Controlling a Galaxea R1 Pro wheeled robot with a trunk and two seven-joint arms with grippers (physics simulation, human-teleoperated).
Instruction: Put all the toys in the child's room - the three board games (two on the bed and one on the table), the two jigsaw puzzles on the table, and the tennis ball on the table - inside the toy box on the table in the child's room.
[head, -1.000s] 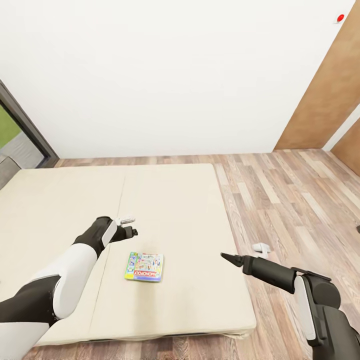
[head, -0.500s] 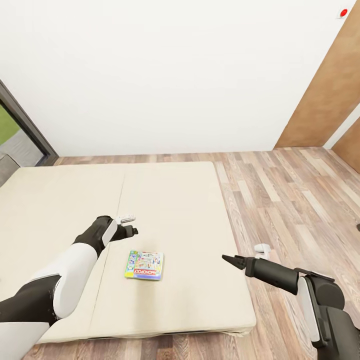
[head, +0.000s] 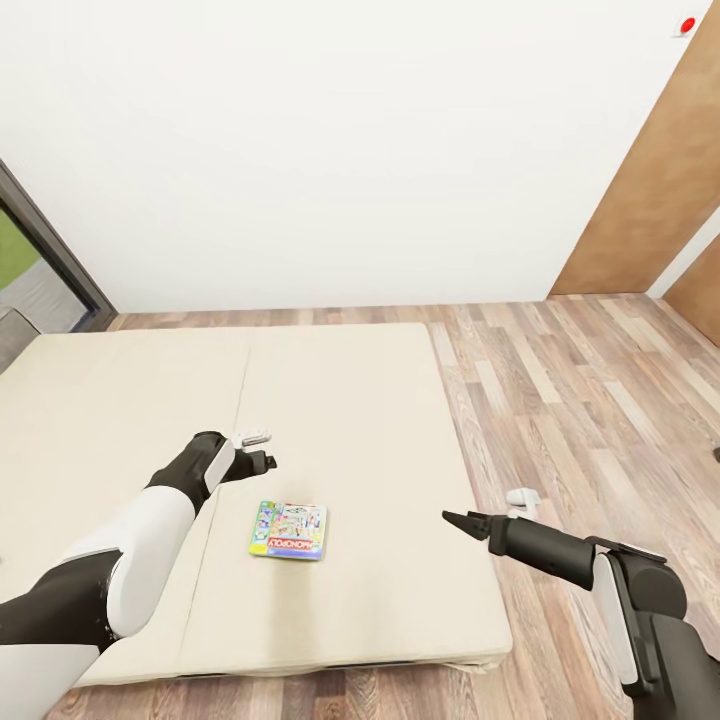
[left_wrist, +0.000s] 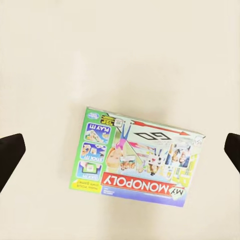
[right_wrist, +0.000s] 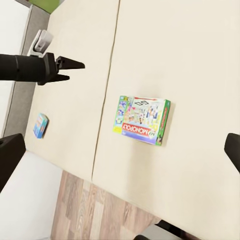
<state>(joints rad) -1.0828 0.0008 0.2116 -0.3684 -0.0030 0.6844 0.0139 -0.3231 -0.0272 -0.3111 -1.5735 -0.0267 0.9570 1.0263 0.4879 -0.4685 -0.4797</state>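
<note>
With the Monopoly box lying flat on the bed untouched, the pick-up is only starting: the left gripper, jaws spread wide, hovers just beyond it and must descend to straddle an edge.

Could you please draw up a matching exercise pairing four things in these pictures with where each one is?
Things:
1. Monopoly box
2. small blue box
3. left gripper
4. right gripper

Places:
A. above the mattress, just beyond the Monopoly box
B. flat on the bed, between the two arms
C. over the bed's edge next to the wood floor
D. lying near the mattress's other edge

Pairs: 1-B, 2-D, 3-A, 4-C
</note>
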